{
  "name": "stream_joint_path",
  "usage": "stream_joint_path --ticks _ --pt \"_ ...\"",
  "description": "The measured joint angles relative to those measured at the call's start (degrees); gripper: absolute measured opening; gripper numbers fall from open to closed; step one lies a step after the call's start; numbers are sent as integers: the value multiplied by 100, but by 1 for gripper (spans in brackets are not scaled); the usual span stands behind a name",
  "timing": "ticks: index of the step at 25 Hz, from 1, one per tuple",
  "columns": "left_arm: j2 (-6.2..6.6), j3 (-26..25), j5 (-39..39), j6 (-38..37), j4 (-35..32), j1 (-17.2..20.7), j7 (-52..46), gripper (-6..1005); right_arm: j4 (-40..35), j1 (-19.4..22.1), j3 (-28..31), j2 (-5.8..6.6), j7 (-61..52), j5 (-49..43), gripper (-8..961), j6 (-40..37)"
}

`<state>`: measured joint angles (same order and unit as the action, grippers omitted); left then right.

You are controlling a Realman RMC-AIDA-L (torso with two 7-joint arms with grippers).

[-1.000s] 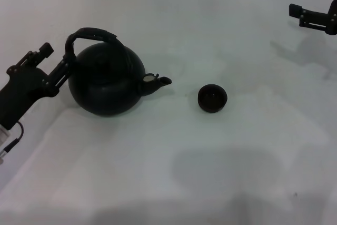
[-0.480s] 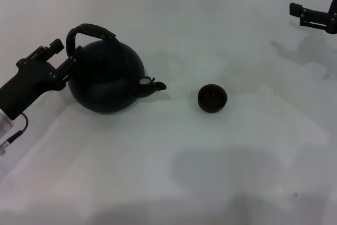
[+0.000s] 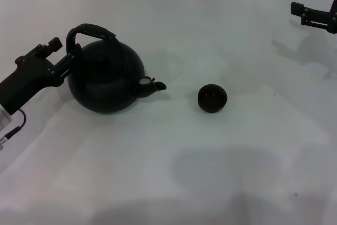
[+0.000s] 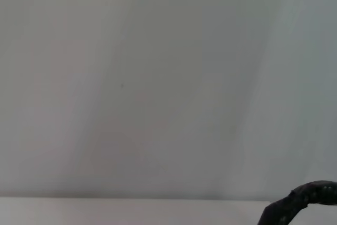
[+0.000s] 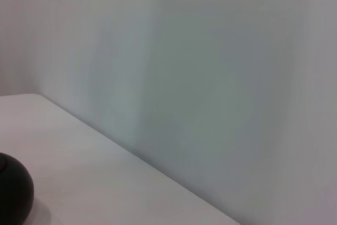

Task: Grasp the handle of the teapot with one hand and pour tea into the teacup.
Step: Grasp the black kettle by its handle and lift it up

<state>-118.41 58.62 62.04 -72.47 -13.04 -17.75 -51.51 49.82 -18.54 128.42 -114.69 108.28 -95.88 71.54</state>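
The left gripper (image 3: pixel 67 56) is open by the handle (image 3: pixel 89 31) at the teapot's (image 3: pixel 105 77) 9 o'clock side. The spout points toward 3 o'clock, where the teacup (image 3: pixel 212 98) stands apart. The right gripper (image 3: pixel 316 14) idles at 1 o'clock, fingers open.

You'll find no readable text, label, brand, number or sign in any view. The teapot (image 3: pixel 105 76), its handle (image 3: pixel 89 30) and the teacup (image 3: pixel 212 98) are plain black with no markings you can make out; the white table (image 3: pixel 174 177) carries no print. The left gripper (image 3: pixel 68 59) and right gripper (image 3: pixel 316 17) show no legible lettering. Both wrist views give you mostly blank wall and bare surface, nothing written.
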Motion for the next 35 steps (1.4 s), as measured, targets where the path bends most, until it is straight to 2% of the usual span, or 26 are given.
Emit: stream_joint_path --ticks 8,20,27,32,35 --pt "3 -6 486 323 -371 -21 -489 570 2 -4 -36 0 0 0 830 14" --pt "-20 0 538 379 -621 7 -524 469 1 0 -30 -8 -3 -1 829 -71" --pt "-33 -12 539 383 -671 24 -538 260 -7 0 -37 -9 -1 -1 829 -96" --pt "-33 -14 539 394 -691 -2 -538 168 -53 11 -37 -9 10 -1 828 -97" --pt "-33 -4 548 430 -846 -15 -642 168 -85 23 -37 -9 55 0 828 -98"
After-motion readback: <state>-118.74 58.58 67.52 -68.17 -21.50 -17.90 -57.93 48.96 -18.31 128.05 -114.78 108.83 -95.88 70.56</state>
